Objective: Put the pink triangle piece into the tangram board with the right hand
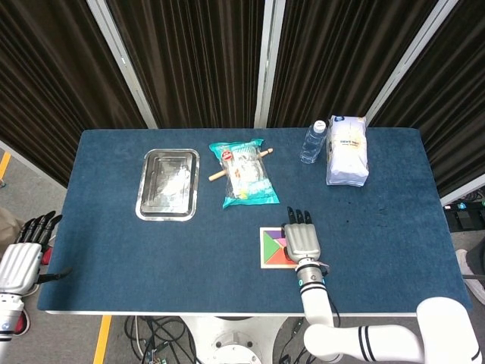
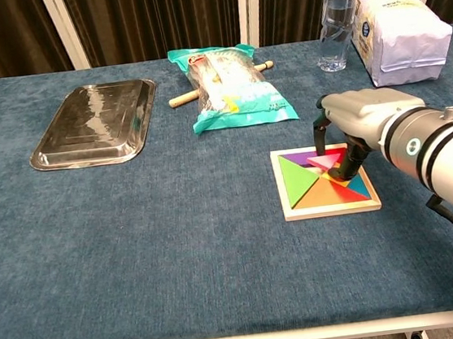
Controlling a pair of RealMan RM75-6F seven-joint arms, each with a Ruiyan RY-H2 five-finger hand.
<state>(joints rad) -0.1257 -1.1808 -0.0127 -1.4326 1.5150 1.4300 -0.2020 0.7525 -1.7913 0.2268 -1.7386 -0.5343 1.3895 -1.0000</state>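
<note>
The wooden tangram board (image 2: 329,209) lies on the blue table, right of centre, with purple, green, orange, yellow, red and blue pieces in it. My right hand (image 2: 359,113) hovers over the board's upper right part. It pinches the pink triangle piece (image 2: 324,161) between thumb and fingertips, low over the board's middle. Whether the piece lies flat in its slot I cannot tell. In the head view the right hand (image 1: 301,240) covers the right half of the board (image 1: 267,247). My left hand (image 1: 23,256) hangs off the table's left edge, fingers apart, holding nothing.
A metal tray (image 2: 94,123) sits at the back left. A snack bag (image 2: 229,87) with a wooden stick (image 2: 182,99) under it lies at the back centre. A water bottle (image 2: 334,18) and a white bag (image 2: 402,35) stand at the back right.
</note>
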